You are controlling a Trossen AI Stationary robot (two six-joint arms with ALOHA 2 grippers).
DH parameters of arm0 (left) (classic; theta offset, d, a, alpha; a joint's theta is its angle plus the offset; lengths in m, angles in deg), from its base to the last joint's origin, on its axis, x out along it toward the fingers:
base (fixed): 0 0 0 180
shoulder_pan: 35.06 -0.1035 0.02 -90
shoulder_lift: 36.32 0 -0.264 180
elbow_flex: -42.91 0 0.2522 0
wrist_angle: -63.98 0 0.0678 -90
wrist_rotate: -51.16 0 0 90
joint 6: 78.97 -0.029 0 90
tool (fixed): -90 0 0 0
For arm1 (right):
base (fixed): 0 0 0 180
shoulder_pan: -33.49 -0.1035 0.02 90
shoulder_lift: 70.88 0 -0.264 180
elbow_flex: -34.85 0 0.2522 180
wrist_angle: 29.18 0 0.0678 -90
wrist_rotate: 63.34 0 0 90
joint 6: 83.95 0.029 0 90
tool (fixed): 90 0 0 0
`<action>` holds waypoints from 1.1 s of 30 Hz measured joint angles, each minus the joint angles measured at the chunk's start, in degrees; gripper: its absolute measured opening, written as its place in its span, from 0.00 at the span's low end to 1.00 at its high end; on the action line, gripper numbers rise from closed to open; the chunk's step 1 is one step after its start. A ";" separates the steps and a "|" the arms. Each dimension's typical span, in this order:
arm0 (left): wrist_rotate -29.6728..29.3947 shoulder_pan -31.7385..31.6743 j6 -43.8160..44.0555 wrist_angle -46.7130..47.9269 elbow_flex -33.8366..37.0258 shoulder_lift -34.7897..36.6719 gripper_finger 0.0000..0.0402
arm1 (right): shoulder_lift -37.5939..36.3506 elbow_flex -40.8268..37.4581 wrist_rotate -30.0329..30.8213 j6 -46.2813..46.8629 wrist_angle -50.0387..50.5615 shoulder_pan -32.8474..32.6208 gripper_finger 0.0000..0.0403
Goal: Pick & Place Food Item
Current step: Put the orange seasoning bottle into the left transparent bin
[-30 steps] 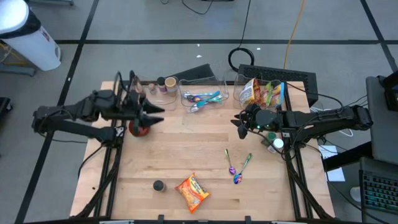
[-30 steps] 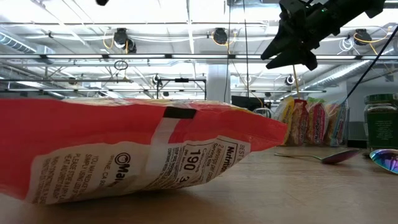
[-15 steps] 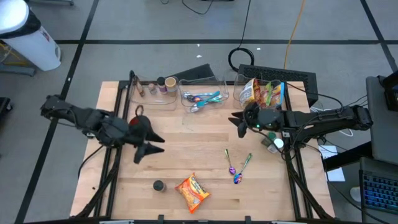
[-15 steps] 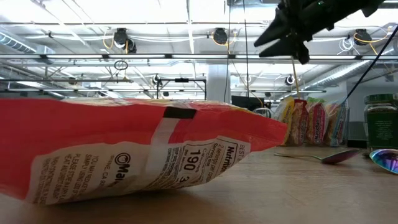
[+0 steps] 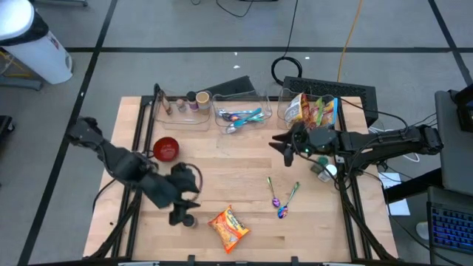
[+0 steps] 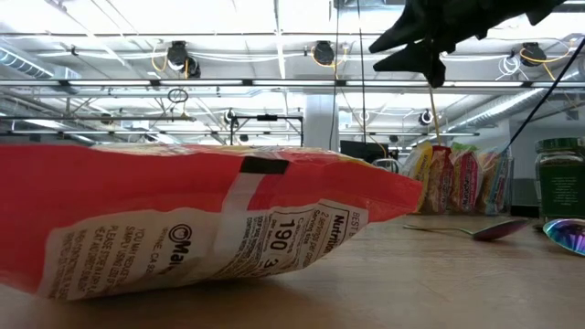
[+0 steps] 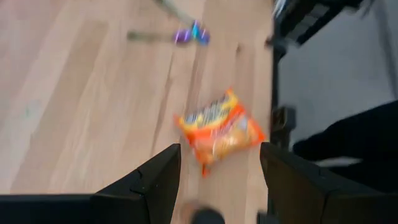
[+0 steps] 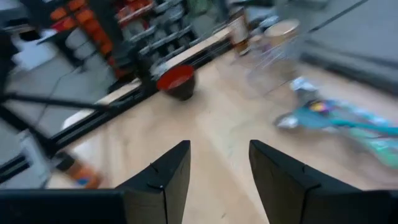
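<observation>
Your left gripper [image 5: 179,210] was coming down, still well above the front of the table [image 5: 222,162], fingers [image 7: 158,180] parted w/ nothing between them. The orange snack packet [image 5: 228,227] lay flat just ahead of it & a bit to one side, not touched yet.

To do the pick well, I'd say: line the jaws across the packet's narrow width, drop straight down, pinch near mid-body so it doesn't flop.

Watch the small dark cap [image 5: 188,220], below the gripper, prob. the thing most likely to get knocked.

Two spoons [image 5: 282,201] sat beyond the packet, clear of it. Red bowl [image 5: 166,148] was behind your gripper, apart.

Right gripper [image 5: 277,141] waited aloft near the snack bin [image 5: 314,109], jaws partly open, empty.
</observation>
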 joint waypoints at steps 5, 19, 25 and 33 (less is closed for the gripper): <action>3.00 2.43 8.08 10.56 -6.56 -7.85 0.56 | 0.00 0.00 -9.43 1.13 3.75 -0.02 0.38; 6.80 5.12 26.91 17.87 -9.25 -13.45 0.56 | 0.02 -6.46 -11.85 9.47 1.18 -9.51 0.38; 6.65 5.12 30.05 20.23 -9.25 -13.45 0.56 | 0.04 -18.36 -11.66 18.26 -21.02 -15.35 0.38; 6.46 5.05 32.33 18.73 -9.25 -13.43 0.56 | 0.04 -26.23 -5.00 20.61 -34.67 -23.03 0.38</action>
